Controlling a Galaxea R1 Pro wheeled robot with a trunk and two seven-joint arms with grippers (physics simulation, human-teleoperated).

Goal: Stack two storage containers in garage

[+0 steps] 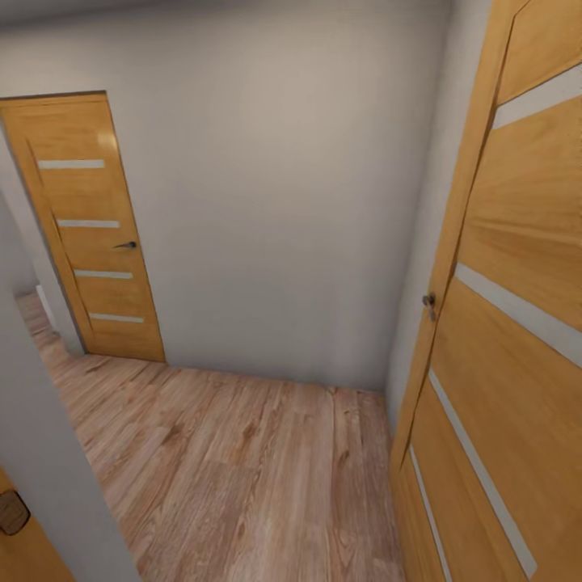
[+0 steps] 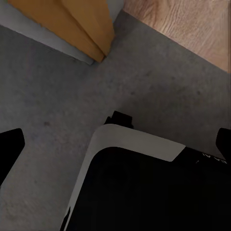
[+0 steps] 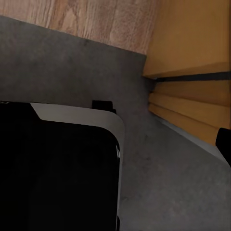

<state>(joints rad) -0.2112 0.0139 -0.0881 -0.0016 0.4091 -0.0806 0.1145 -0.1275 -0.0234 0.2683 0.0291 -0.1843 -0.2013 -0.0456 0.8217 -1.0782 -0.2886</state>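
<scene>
Light wood-plank floor (image 1: 234, 477), closed wooden door (image 1: 93, 234) ahead-left, open door (image 1: 517, 323) at right, pincer states indiscernible.

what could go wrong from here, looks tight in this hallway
The open door at the right stands close, with its handle sticking out; the base could clip it on a turn. Down low, both wrist views show door edges near the base where grey floor meets wood planks, so a wheel may catch at that seam. Ahead is a blank wall; the way bends left toward another door, so driving straight risks a bump.
</scene>
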